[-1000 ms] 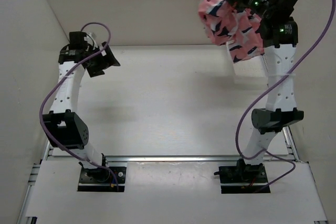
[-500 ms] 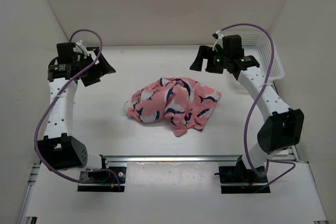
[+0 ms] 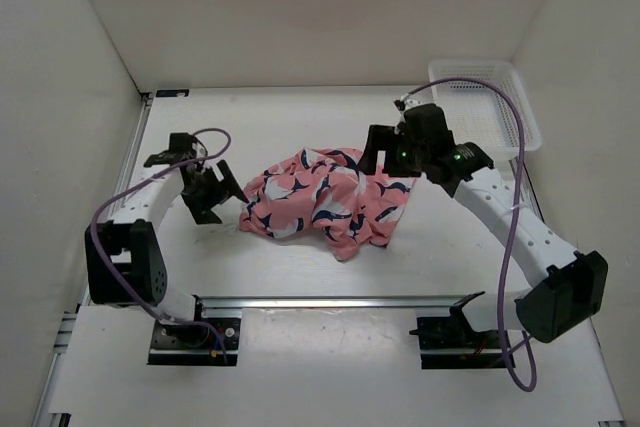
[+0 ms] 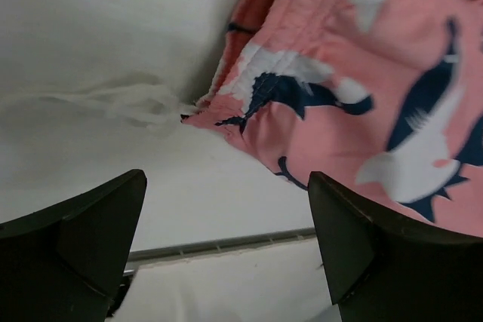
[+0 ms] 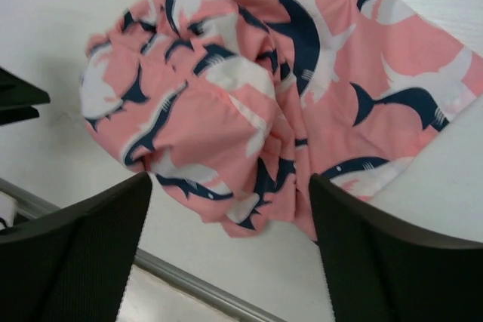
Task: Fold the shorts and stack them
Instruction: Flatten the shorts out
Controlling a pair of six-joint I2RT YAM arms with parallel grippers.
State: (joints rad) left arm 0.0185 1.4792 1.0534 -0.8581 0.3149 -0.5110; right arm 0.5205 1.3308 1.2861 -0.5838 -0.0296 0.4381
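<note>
Two grippers are hovering by the crumpled shorts [image 3: 325, 203] lying mid-table [image 3: 300, 119]. The left gripper [image 3: 222, 197], arm bent low, is just beside their left edge. The right gripper [image 3: 374, 153], arm stretched forward, is over their far right edge. Both are gaping wide, holding nothing.

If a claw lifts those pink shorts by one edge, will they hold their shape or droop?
Probably droop: the shorts lie crumpled in soft folds, so the cloth looks limp. Likely light, since the fabric seems thin. Pushed, they would probably bunch up rather than slide whole.
</note>
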